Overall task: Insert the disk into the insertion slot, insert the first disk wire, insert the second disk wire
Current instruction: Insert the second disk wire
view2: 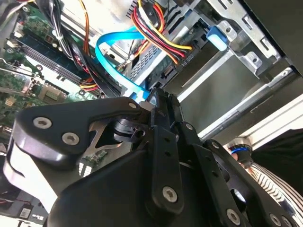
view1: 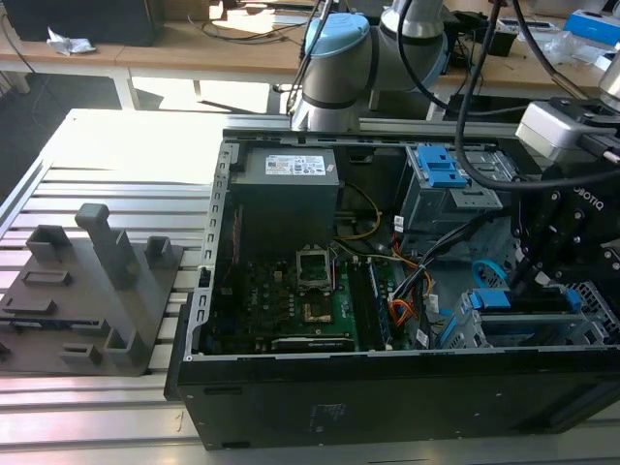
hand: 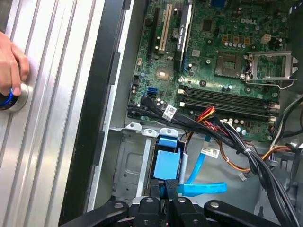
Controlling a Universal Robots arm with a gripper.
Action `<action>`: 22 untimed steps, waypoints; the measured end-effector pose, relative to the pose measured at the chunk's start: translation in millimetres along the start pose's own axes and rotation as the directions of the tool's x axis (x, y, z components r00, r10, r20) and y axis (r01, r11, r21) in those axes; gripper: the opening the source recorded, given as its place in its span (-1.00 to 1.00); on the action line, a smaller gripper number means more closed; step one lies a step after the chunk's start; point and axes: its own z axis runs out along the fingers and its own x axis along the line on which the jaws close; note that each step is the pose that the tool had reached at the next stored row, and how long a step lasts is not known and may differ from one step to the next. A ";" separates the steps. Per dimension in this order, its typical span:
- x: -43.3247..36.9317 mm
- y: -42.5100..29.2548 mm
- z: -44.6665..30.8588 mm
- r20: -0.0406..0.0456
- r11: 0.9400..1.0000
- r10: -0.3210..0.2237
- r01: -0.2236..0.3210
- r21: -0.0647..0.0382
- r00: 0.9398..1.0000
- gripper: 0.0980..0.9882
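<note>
At the near end of the first wrist view, you see the gripper (hand: 163, 188) with its jaws pressed together on the end of the second disk wire (hand: 201, 188), the light-blue flat cable. Just beyond, the disk (hand: 167, 163) sits in the insertion slot (hand: 130, 161). Farther on lies the motherboard (hand: 213, 61). Across the worktop (hand: 47, 94), a hand (hand: 12, 66) rests on a round button (hand: 14, 97).
</note>
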 end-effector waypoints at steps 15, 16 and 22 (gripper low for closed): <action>5.1 -15.1 3.4 0.058 0.999 0.047 -0.047 -0.001 0.997 -0.85; 5.4 -15.4 3.8 0.059 0.999 0.054 -0.054 -0.002 0.997 -0.85; 7.7 -23.5 5.5 0.063 0.997 0.080 -0.079 -0.007 0.995 -0.85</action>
